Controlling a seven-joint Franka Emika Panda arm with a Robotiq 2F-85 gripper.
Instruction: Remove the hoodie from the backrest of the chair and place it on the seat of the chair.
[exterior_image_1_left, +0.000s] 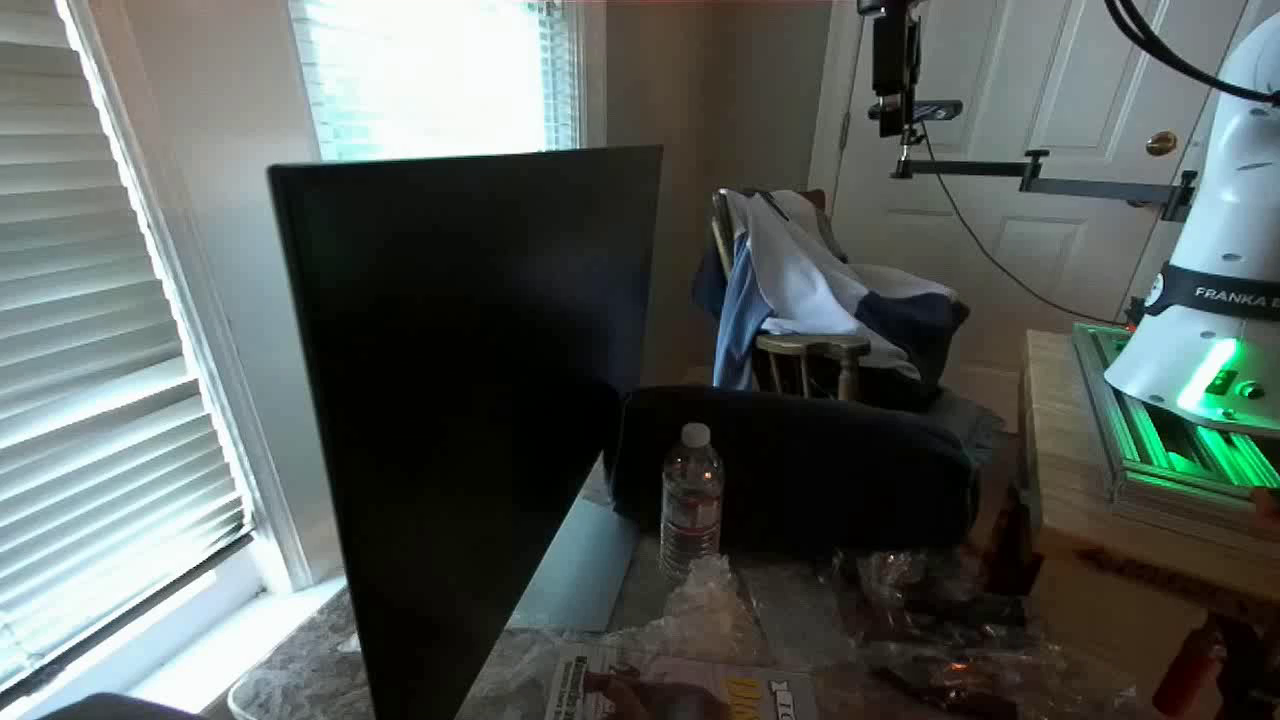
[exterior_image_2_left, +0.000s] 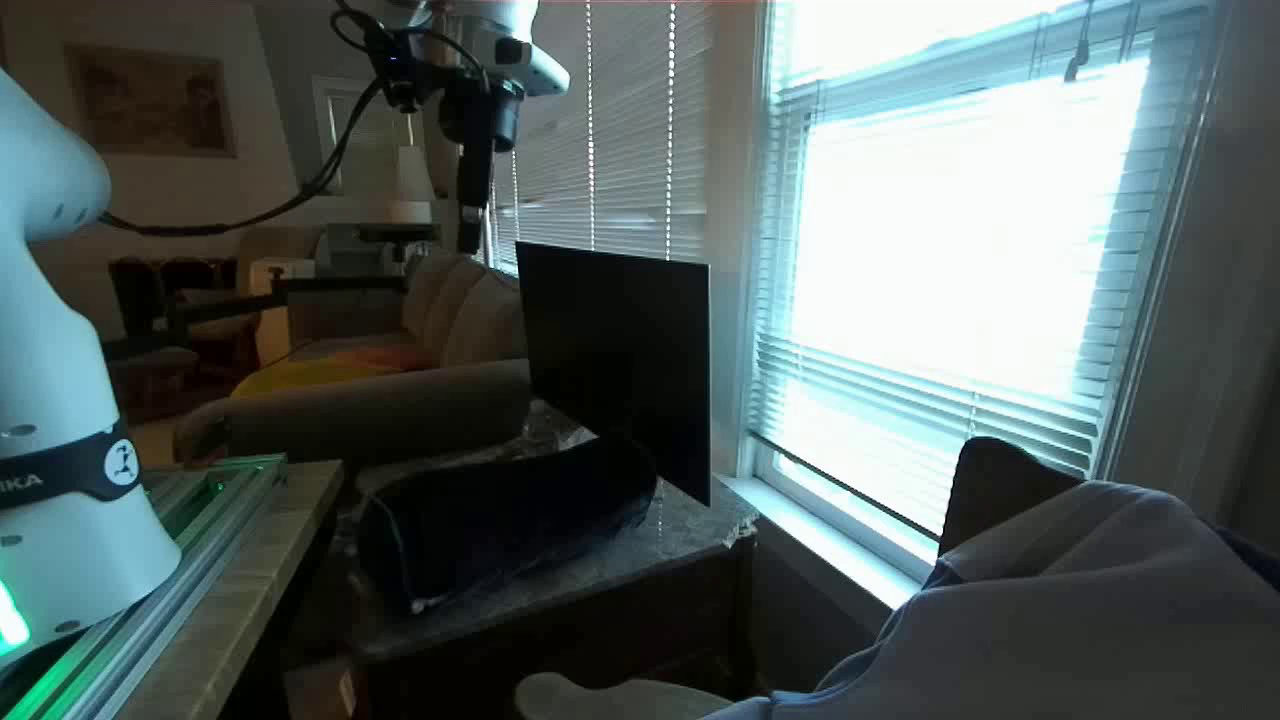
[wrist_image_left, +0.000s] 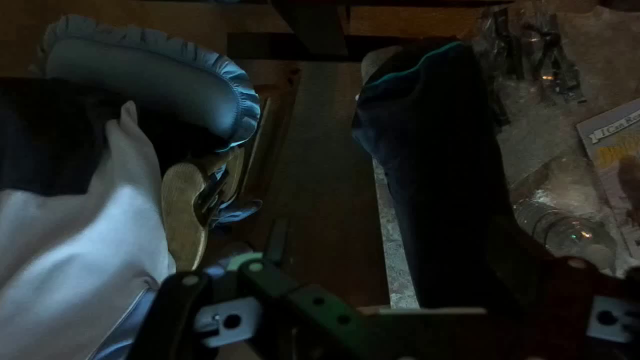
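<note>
1. The gripper (exterior_image_2_left: 470, 235) hangs high and points down, well apart from the hoodie (exterior_image_1_left: 800, 270) in both exterior views.
2. Its jaws stand wide apart: in the wrist view they show to the left and to the right, with a broad gap between them.
3. The hoodie, white with light blue and navy parts, is draped over the backrest (exterior_image_2_left: 990, 500) of the chair (exterior_image_1_left: 812, 345). In an exterior view a light blue part hangs at the left, and the white cloth slopes down to a navy patch at the right.
4. In the wrist view a wooden armrest (wrist_image_left: 182, 215) shows just right of the hoodie, and a blue cushion (wrist_image_left: 145, 80) with a ruffled edge shows on the far side, at the left.
5. The seat cannot be made out, so whether the hoodie touches it cannot be told.
6. A table (exterior_image_2_left: 690, 540) carries a large black panel (exterior_image_1_left: 470, 400) on the left in an exterior view, a dark rounded bundle (exterior_image_1_left: 820, 470) on the far side, and an upright bottle (exterior_image_1_left: 692, 500) just on the bundle's near side.
7. A book (exterior_image_1_left: 690, 690) lies on the near part of that table.
</note>
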